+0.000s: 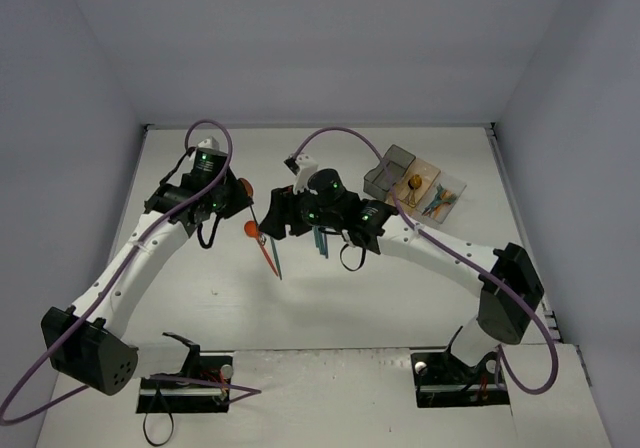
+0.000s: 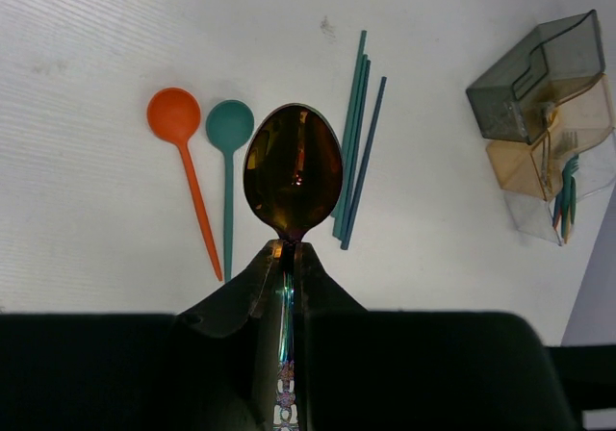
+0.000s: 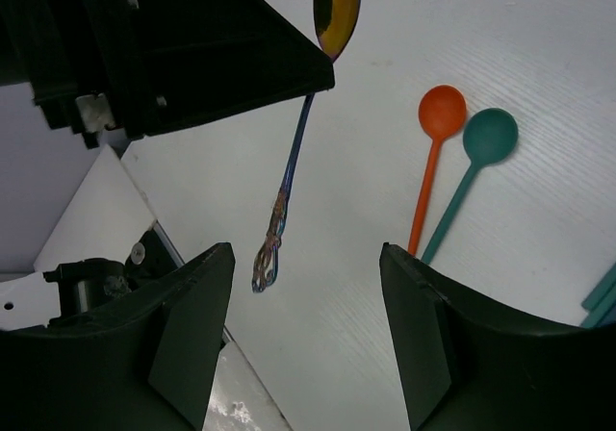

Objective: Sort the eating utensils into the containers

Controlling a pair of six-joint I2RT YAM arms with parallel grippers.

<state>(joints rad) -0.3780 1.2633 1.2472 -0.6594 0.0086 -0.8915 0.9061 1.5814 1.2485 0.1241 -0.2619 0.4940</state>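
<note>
The left fingers [image 2: 252, 282] clench the neck of a bronze spoon [image 2: 293, 171], bowl pointing forward. The right fingers [image 3: 188, 325] stand released, with the spoon's handle showing in the gap between them, touching neither.

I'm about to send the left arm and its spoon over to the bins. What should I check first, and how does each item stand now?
1. Grip: left gripper shut on metallic spoon: ok.
2. Release: right gripper open, holding nothing: ok.
3. Clearance: right fingers not touching the spoon's handle: ok.
4. Targets: dark grey bin, orange-tan bin and clear bin upright, tops open: ok.
5. Which bin takes spoons: cannot tell.
6. Loose orange spoon and teal spoon lying side by side, untouched: ok.
</note>
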